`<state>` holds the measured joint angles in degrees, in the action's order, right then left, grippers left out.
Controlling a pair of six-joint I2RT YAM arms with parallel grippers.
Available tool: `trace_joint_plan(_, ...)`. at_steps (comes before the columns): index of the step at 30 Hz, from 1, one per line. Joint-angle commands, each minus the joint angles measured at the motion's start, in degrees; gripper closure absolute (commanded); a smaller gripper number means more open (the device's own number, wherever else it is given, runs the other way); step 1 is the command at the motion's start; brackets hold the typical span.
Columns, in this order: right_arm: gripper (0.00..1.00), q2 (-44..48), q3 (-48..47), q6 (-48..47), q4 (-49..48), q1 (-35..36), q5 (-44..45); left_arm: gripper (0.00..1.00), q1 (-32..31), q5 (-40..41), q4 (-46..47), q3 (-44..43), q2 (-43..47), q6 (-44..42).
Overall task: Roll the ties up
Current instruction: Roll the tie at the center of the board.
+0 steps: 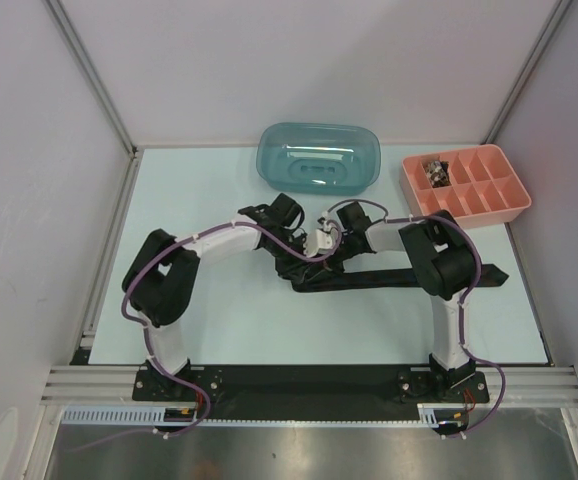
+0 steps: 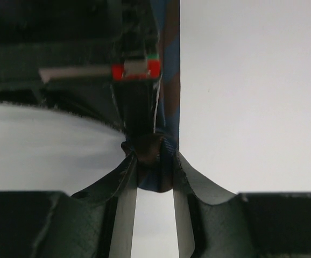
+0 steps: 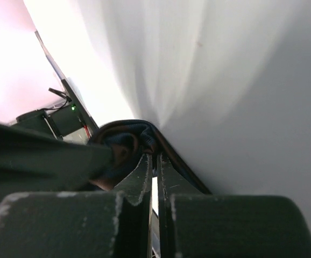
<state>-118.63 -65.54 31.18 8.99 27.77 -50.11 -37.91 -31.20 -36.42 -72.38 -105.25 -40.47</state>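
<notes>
Because the tie (image 1: 399, 278) is thin, limp cloth, it will likely sag, slip and unwind as soon as tension drops. It wants a pinch across its full width close to the forming roll, not out on the loose length. It lies across the middle of the table (image 1: 219, 330), with its free end reaching toward the right of the top view. Its other end is bunched at centre frame, where both arms meet.

The left gripper (image 2: 153, 167) is part open around that dark bunch, a finger on each side, and a striped band of cloth runs straight up from there. The right gripper (image 3: 156, 161) is closed tight, finger against finger. A curled fold of the tie rests against the finger on the left of that frame, but I cannot tell whether a thin layer is caught between the fingers.

Room looks best toward the bottom and left of the top view. Toward the top, a teal tub (image 1: 319, 155) sits near the wrists. A pink divided tray (image 1: 514, 207) stands at the upper right, near the right arm's elbow. The grippers are nearly touching, so I judge any winding turn should be small and made by one arm at a time.
</notes>
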Motion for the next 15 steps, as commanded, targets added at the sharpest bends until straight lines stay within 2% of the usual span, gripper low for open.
trace_joint_plan(1, 1.00, -1.1, 0.4, 0.3, -2.0, -0.8, 3.2, 0.65, -3.1, -2.1, 2.9, -3.7, -3.6, 2.5)
trace_joint_plan(5, 1.00, -0.6, 2.7, 1.7, -4.9, -1.0, 1.7, 0.65, -3.7, -0.7, 3.1, -3.7, -5.6, 3.2)
trace_joint_plan(10, 1.00, 0.2, 3.1, 1.7, -5.1, -1.7, -0.3, 0.65, -5.1, 5.6, 2.1, -1.0, -5.8, 0.0)
trace_joint_plan(14, 0.89, 2.1, 3.5, 1.3, -4.2, -2.6, -1.7, 0.65, -5.1, 7.7, 0.0, -0.7, -7.2, -1.3)
trace_joint_plan(15, 0.83, 2.8, 3.3, 1.0, -3.8, -2.9, -1.9, 0.65, -5.1, 7.8, 0.0, -0.7, -7.7, -1.5)
